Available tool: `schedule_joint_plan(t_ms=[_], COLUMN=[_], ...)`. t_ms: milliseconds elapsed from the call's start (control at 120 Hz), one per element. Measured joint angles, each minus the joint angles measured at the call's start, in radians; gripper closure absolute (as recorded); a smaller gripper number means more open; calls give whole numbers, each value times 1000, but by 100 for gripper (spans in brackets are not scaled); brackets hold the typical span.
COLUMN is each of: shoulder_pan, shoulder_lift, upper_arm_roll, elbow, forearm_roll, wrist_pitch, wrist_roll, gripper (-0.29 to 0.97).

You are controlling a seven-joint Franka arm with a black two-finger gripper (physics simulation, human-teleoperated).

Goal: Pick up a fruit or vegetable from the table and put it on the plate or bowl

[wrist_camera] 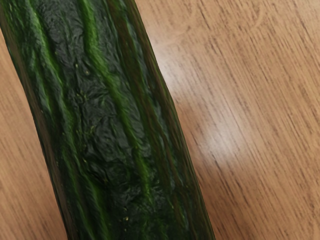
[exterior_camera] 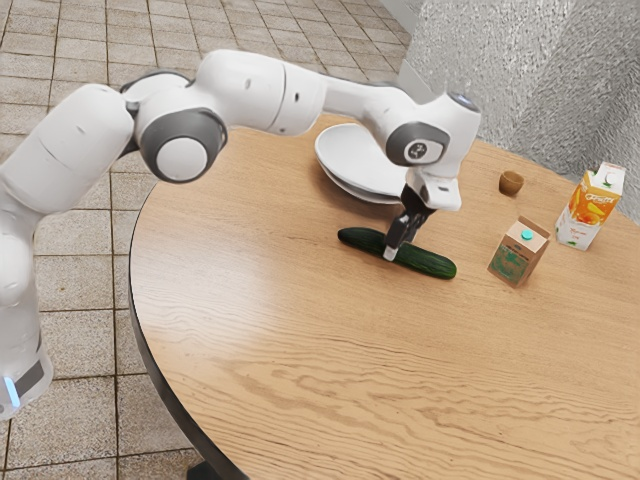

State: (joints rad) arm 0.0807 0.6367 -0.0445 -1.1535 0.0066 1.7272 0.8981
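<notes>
Lying flat on the round wooden table [exterior_camera: 300, 350], the dark green cucumber [exterior_camera: 425, 258] is near the white plate [exterior_camera: 350, 160], on the side of the plate that faces the front edge of the table, and it does not touch the plate. The plate seems to sit on a second one of the same kind. The black gripper [exterior_camera: 393, 250] is lowered from above onto the middle part of the cucumber, also just in front of the plate. Whether the claw is open or already closed on the cucumber I cannot tell from the exterior view.

In the wrist view the cucumber [wrist_camera: 100, 130] is very close under the hand, with wrinkled skin and lighter green stripes, and it rests on the wood.

Toward the exterior view's right of the plate stands a small brown cup [exterior_camera: 511, 182]. Farther from the plate in the same direction are a brown carton [exterior_camera: 518, 252] with a teal cap and an orange juice carton [exterior_camera: 590, 205], both upright.
</notes>
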Motion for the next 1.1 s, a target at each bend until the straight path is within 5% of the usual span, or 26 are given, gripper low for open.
schedule_joint_plan(t_ms=[433,583,675,733,950,1100], shoulder_pan=[-1,-1,0,0,-2,-2], shoulder_lift=[25,28,27,26,4,4], upper_arm_roll=[0,0,0,0,0,0], elbow=[-1,0,-10,-11,-13,-13], forearm_roll=[-3,-4,-4,-3,-1,0], wrist_pitch=[24,27,33,36,38,41], wrist_roll=[-7,-11,-14,-15,-21,-24], gripper=[0,24,3,1,40,47])
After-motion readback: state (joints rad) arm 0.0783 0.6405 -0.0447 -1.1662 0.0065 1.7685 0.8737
